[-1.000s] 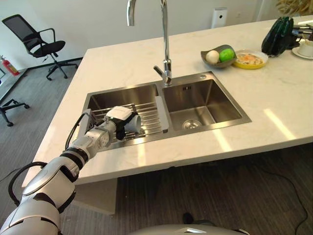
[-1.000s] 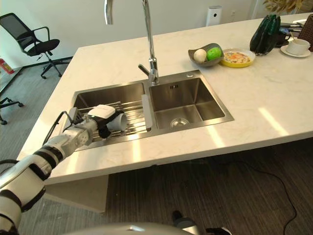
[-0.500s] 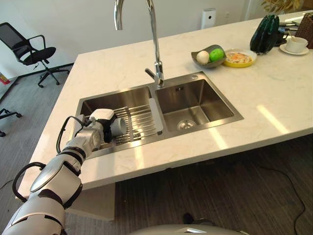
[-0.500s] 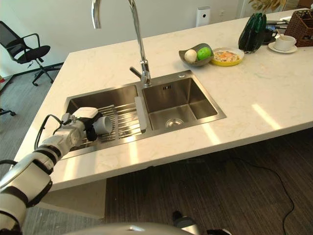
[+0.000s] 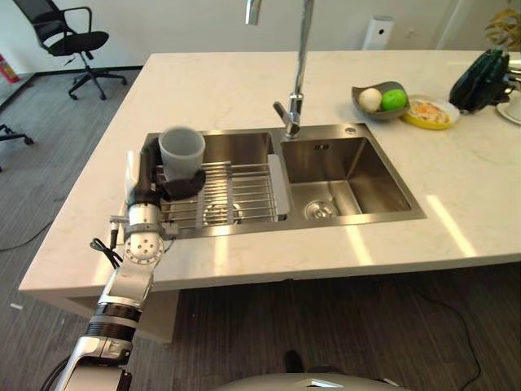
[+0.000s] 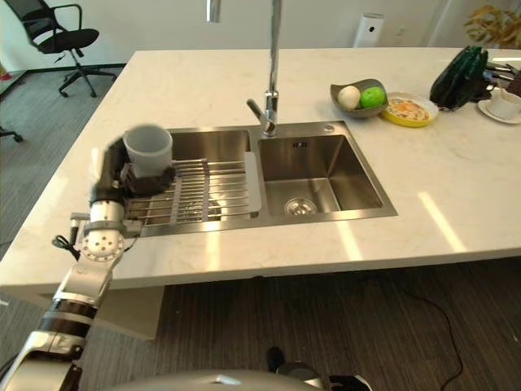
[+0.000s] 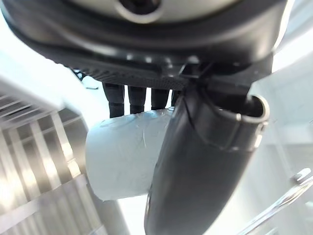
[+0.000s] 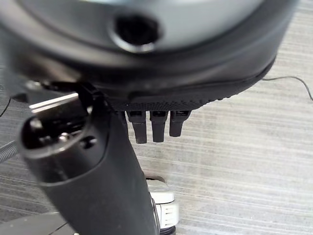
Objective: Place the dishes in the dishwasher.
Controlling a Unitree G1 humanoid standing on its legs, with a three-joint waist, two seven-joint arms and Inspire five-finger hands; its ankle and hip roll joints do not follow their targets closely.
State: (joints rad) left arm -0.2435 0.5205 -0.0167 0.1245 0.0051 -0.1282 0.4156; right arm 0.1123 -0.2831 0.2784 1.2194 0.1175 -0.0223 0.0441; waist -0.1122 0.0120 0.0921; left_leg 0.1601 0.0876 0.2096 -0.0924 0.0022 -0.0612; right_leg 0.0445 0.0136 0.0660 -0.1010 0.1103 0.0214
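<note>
A pale grey cup [image 5: 181,149] stands upright in my left hand [image 5: 151,175], mouth up, held above the left end of the wire rack [image 5: 236,191] that spans the left sink basin [image 5: 244,147]. In the left wrist view the thumb [image 7: 195,166] and fingers curl round the cup [image 7: 122,156]. My right hand [image 8: 98,181] hangs over grey floor with relaxed fingers and nothing in it.
A tall faucet [image 5: 299,73] rises between the two basins; the right basin [image 5: 346,175] is bare. On the counter at the far right are a bowl of fruit [image 5: 381,98], a yellow plate [image 5: 429,112], a dark green object [image 5: 482,77] and a cup on a saucer [image 6: 505,102].
The camera has shifted. My left hand has lifted the cup off the rack and turned it from lying on its side to upright.
</note>
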